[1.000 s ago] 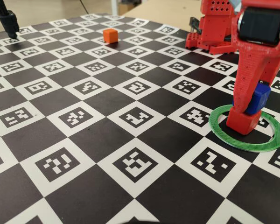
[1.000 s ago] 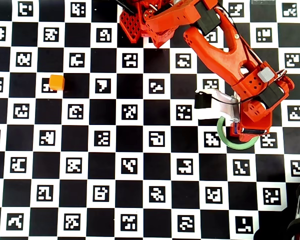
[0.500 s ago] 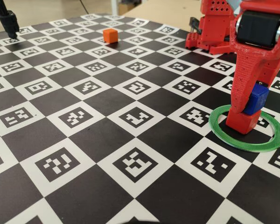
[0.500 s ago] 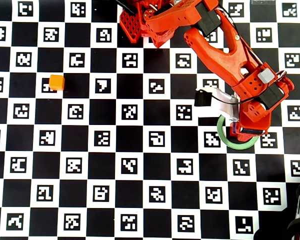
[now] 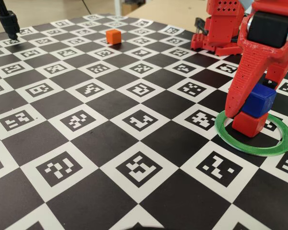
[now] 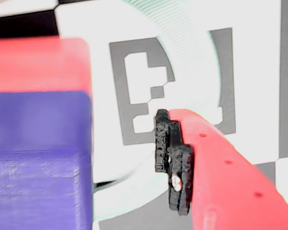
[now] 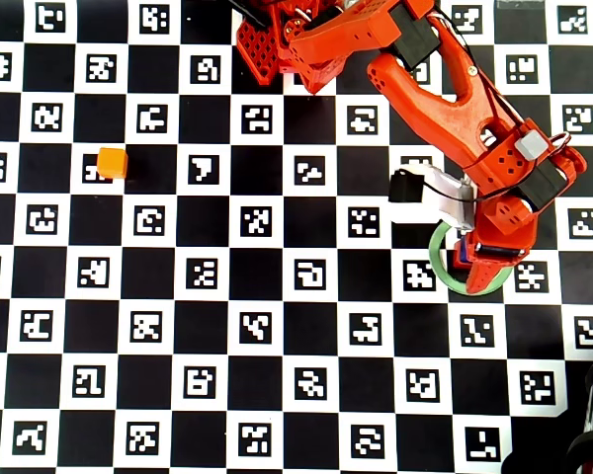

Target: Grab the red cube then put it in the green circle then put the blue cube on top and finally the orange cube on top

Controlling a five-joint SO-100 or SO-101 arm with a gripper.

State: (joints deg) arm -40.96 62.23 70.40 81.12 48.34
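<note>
Red cube (image 5: 250, 125) sits inside the green circle (image 5: 254, 148), right side of the checkered marker board (image 5: 86, 143) in the fixed view. Blue cube (image 5: 258, 100) stacked on the red one, slightly offset. Gripper (image 5: 252, 103) straddles the blue cube, fingers spread; wrist view shows a clear gap between the blue cube (image 6: 38, 158) and the padded finger (image 6: 175, 163), so no pinch. Red cube (image 6: 38, 64) visible beyond the blue one there. Orange cube (image 7: 112, 163) far off on the left of the overhead view, well apart from the ring (image 7: 440, 267), alone on the board.
</note>
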